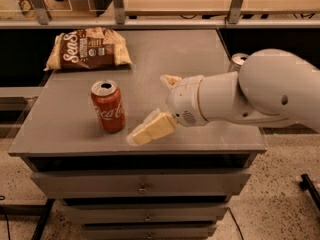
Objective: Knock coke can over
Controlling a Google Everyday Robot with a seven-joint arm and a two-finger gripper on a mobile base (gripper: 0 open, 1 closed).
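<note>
The coke can (107, 106), red with white script and a silver top, stands upright on the grey cabinet top (200, 49), left of centre near the front edge. My gripper (150, 109) is just right of the can, low over the surface. Its fingers are spread open and hold nothing. One cream finger (150, 129) points down-left with its tip a short gap from the can's base. The other finger (170, 80) shows behind the white wrist. The gripper is not touching the can.
A brown snack bag (87, 51) lies at the back left. The silver top of another can (239, 59) shows behind my arm at the right edge. Drawers (142, 184) sit below the front edge. A shelf rail runs along the back.
</note>
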